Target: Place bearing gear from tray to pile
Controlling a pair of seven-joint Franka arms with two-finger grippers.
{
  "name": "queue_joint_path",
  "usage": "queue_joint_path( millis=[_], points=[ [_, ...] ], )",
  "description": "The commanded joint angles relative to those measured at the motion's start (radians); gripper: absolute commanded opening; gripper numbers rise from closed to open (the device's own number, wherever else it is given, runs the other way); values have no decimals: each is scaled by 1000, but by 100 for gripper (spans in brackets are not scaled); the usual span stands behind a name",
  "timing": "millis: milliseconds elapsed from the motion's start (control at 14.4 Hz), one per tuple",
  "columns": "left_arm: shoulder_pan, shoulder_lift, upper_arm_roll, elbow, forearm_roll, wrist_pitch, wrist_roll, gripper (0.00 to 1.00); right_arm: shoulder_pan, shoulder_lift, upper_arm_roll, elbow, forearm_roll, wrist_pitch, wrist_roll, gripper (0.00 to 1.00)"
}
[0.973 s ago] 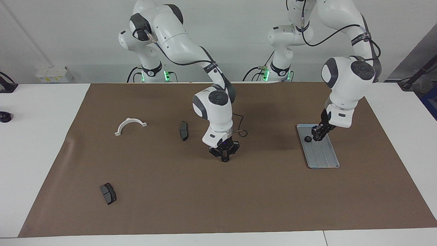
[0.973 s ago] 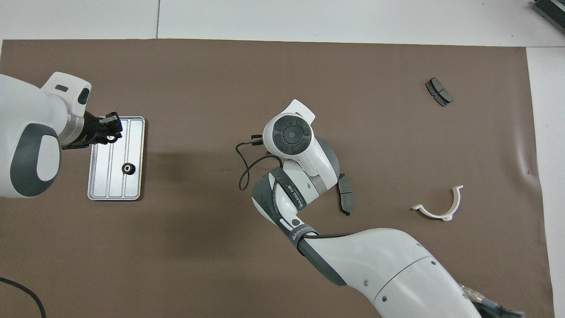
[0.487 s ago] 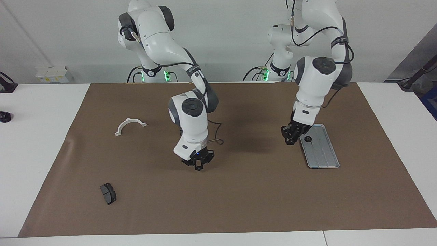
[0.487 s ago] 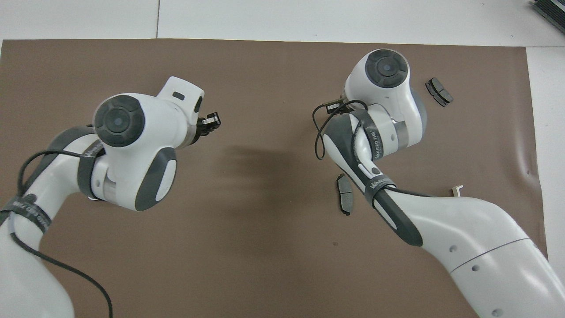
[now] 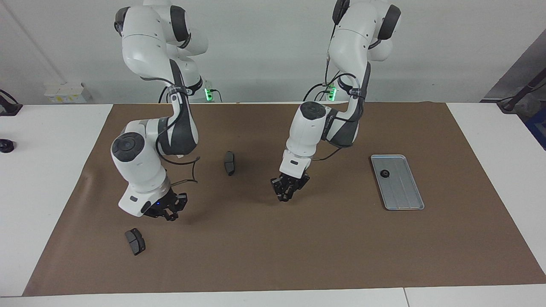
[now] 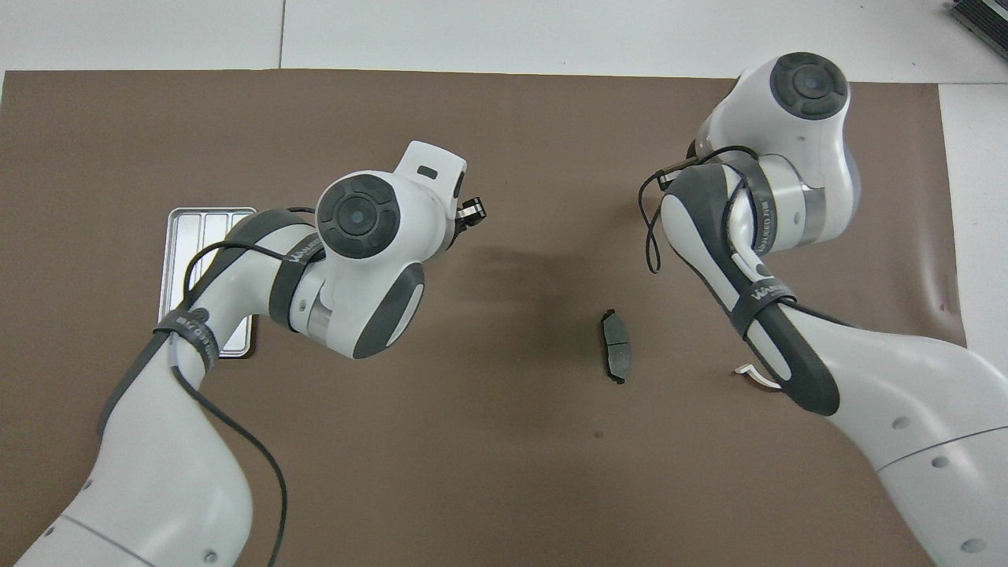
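Note:
The silver-grey ridged tray (image 5: 401, 194) lies toward the left arm's end of the table, and a small dark bearing gear (image 5: 384, 173) sits in the part of it nearer the robots. In the overhead view the left arm covers much of the tray (image 6: 189, 228) and hides the gear. My left gripper (image 5: 288, 190) hangs low over bare mat at mid-table, away from the tray; its tip shows in the overhead view (image 6: 472, 211). My right gripper (image 5: 165, 209) hangs low over the mat, close to a dark brake pad (image 5: 135, 241). Another brake pad (image 5: 229, 163) lies between the two grippers.
Only a tip of the white half-ring bracket (image 6: 752, 373) shows in the overhead view, under the right arm; the facing view hides it. The brown mat (image 5: 324, 247) covers the table. A cable (image 5: 192, 170) loops from the right wrist.
The left gripper has left the tray and swung to mid-table. The gear has stayed in the tray. The right gripper has swept from mid-table toward the right arm's end, close to the brake pad.

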Motion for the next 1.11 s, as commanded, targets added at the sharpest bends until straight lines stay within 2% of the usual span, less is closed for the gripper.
queue_joint_path(
  millis=[0, 139, 209, 278, 348, 417, 556, 626, 765, 834, 904, 1043],
  points=[
    [-54, 80, 20, 31, -12, 20, -26, 0, -52, -50, 19, -90, 19, 15, -59, 0],
    [-69, 108, 28, 72, -13, 50, -57, 3, -86, -64, 17, -130, 19, 47, -82, 0],
    [-69, 108, 28, 74, -12, 44, -58, 11, -99, -69, 19, -153, 19, 64, -96, 0],
    [-69, 108, 28, 73, -9, 45, -58, 42, -115, -79, 17, -181, 19, 89, -117, 0],
    [-69, 107, 28, 72, -6, 44, -58, 90, -135, -89, 17, -217, 19, 130, -150, 0],
    [-69, 105, 29, 74, -1, 30, -60, 100, -144, -98, 17, -247, 19, 159, -170, 0],
    [-66, 89, 31, 76, -1, -39, -58, 100, -149, -107, 17, -276, 19, 173, -170, 0],
    [-65, 52, 34, 69, -1, -65, -58, 100, -149, -112, 17, -279, 19, 170, -168, 3],
    [-13, -31, 37, 65, -3, -198, -50, 100, -153, -118, 16, -290, 19, 167, -162, 42],
    [13, -69, 37, 60, -3, -246, -49, 100, -153, -121, 16, -291, 19, 167, -161, 71],
    [42, -112, 35, 42, -4, -284, -46, 100, -152, -122, 16, -290, 19, 167, -159, 83],
    [113, -199, 34, 1, -7, -353, -37, 100, -147, -129, 16, -290, 19, 167, -141, 87]
  ],
)
